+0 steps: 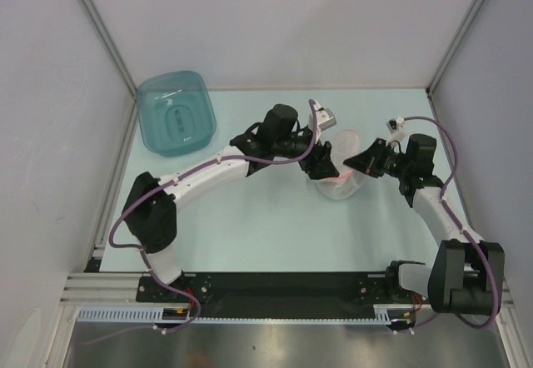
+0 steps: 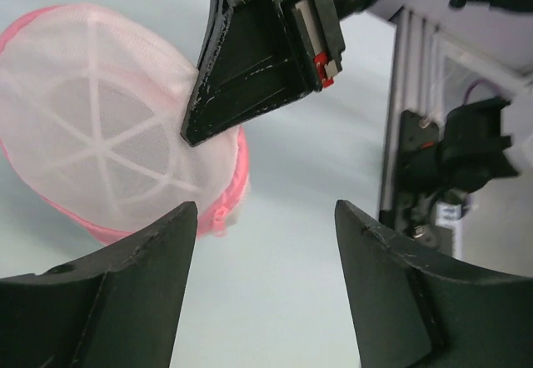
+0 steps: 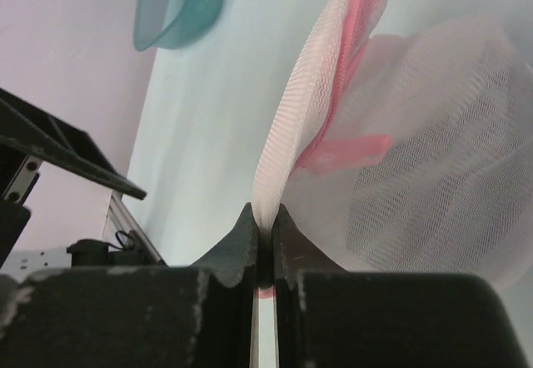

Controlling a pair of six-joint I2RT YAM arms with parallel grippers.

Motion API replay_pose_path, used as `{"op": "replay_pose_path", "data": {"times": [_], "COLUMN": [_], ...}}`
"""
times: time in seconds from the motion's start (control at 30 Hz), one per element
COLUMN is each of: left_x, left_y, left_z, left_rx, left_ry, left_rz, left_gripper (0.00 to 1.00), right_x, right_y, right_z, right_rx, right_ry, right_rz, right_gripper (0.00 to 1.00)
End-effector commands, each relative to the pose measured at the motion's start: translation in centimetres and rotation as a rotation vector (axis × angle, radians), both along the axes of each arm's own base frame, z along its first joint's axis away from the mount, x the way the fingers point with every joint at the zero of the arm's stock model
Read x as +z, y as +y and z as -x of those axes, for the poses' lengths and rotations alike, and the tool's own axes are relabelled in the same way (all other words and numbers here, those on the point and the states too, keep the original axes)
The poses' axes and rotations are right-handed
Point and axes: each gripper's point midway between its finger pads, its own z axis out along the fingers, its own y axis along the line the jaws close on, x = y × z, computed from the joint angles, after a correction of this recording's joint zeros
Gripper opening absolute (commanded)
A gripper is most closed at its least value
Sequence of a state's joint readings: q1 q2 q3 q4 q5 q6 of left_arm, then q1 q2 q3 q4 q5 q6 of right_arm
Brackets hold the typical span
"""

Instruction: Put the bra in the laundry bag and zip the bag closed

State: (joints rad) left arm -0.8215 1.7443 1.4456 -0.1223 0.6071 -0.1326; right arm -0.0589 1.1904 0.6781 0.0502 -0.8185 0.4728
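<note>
Right gripper (image 3: 265,223) is clamped down hard, fingers pressed together on a thin fold of white mesh, and that mesh belongs to the laundry bag! Left gripper (image 2: 265,218) is spread wide, with only bare surface showing between its fingers.

Widest thing out there is the pale blue tabletop (image 1: 250,235), and both arms reach out over its middle from the near edge, the left arm (image 1: 208,172) stretching in long from the left and the right arm (image 1: 433,193) bending in from the right. Back in the far left corner sits the teal translucent plastic tub (image 1: 176,111), well apart from all the action.

Now the laundry bag (image 2: 100,135): it sits right of centre on the tabletop, squeezed between the two grippers. From the left wrist camera one round dome half faces us, white spokes crossing its mesh, and a black finger of the right gripper is touching its upper right edge. The left gripper is just beside the bag, without gripping it.

Smallest of all, the pink zipper trim (image 3: 346,150) runs along the bag's rim, a strip of it showing through the netting just past the pinched fold.
</note>
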Motion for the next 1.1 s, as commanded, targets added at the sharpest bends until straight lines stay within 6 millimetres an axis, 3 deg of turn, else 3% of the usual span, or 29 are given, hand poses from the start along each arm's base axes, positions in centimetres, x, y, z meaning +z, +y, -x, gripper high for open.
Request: {"op": "replay_pose_path", "data": {"times": [0.0,0.07,0.1,0.37,0.6,0.93,1.07], "left_x": [-1.2,-1.9,-2.7,-4.1,-4.9,-5.2,-5.6], "left_y": [1.0,0.6,0.9,-0.1,-0.8,-1.8,-1.7], "left_z": [-0.6,-1.2,-1.3,-2.2,-3.4,-2.2,-2.1], "left_rx": [-0.130,-0.160,-0.162,-0.139,-0.025,-0.040,-0.038], "left_ry": [-0.176,-0.206,-0.193,-0.158,-0.222,-0.262,-0.261], "left_rz": [-0.132,-0.156,-0.193,-0.207,-0.253,-0.272,-0.284], "left_gripper": [0.70,0.65,0.58,0.57,0.42,0.38,0.19], "right_x": [4.6,4.7,4.7,4.4,3.8,3.7,3.7], "right_y": [0.5,0.5,0.2,0.1,0.1,0.2,0.2], "right_z": [-0.7,-0.9,-1.1,-1.2,-1.1,-1.1,-1.1], "right_rx": [0.137,0.167,0.161,0.175,0.180,0.174,0.173], "right_ry": [-0.158,-0.149,-0.142,-0.107,-0.087,-0.084,-0.085], "right_rz": [-0.021,-0.040,-0.044,-0.075,-0.089,-0.097,-0.097], "right_gripper": [0.00,0.00,0.00,0.00,0.00,0.00,0.00]}}
